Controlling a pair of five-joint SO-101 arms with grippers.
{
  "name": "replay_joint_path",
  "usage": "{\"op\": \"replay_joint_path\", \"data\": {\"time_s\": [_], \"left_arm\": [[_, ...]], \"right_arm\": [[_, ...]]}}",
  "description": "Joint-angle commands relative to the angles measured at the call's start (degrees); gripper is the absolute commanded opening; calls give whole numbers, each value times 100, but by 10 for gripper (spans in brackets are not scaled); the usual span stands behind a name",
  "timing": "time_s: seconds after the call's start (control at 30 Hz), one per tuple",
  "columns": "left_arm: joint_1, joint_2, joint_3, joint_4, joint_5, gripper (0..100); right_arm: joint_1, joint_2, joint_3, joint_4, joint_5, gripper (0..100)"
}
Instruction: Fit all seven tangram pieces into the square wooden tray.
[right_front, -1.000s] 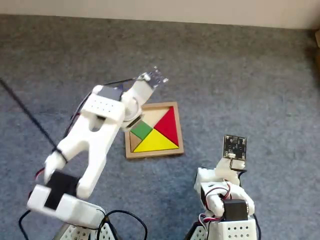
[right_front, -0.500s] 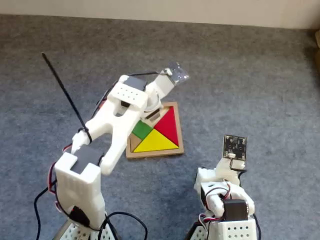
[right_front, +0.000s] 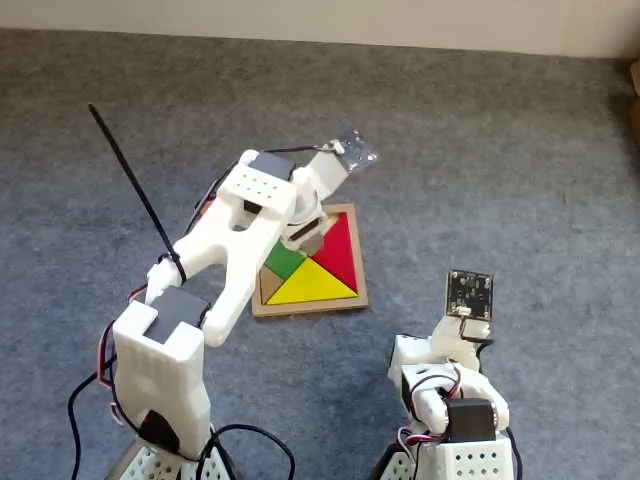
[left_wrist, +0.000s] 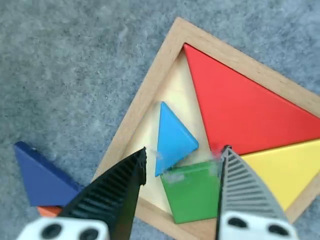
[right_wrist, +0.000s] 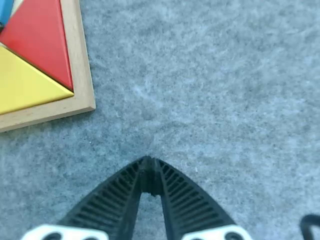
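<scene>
Notes right gripper (right_wrist: 149, 172) pressed together over carpet (right_wrist: 225, 75). Finds tray (right_front: 310, 304) at 10 o'clock from it; left gripper (left_wrist: 184, 150) spread apart above light blue triangle (left_wrist: 172, 140) lying askew inside. Placing step, seemingly; next calls for squaring it, then fetching dark blue triangle (left_wrist: 40, 175).

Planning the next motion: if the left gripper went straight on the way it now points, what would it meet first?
Likely the light blue triangle lying in the tray, just ahead of the open left gripper; depth is unclear.
</scene>
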Motion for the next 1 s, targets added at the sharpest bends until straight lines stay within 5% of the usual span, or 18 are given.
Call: {"op": "replay_joint_path", "data": {"time_s": [0.0, 0.33, 0.8, 0.97], "left_arm": [[40, -84, -286, 44, 18, 245], [-497, -22, -954, 9, 1451, 245], [-681, -4, 84, -1248, 1459, 245], [-585, -4, 549, -1618, 958, 245]], "right_arm": [[40, -119, 690, 57, -35, 5], [40, -119, 690, 57, -35, 5], [40, -119, 690, 57, -35, 5], [40, -119, 690, 57, -35, 5]]}}
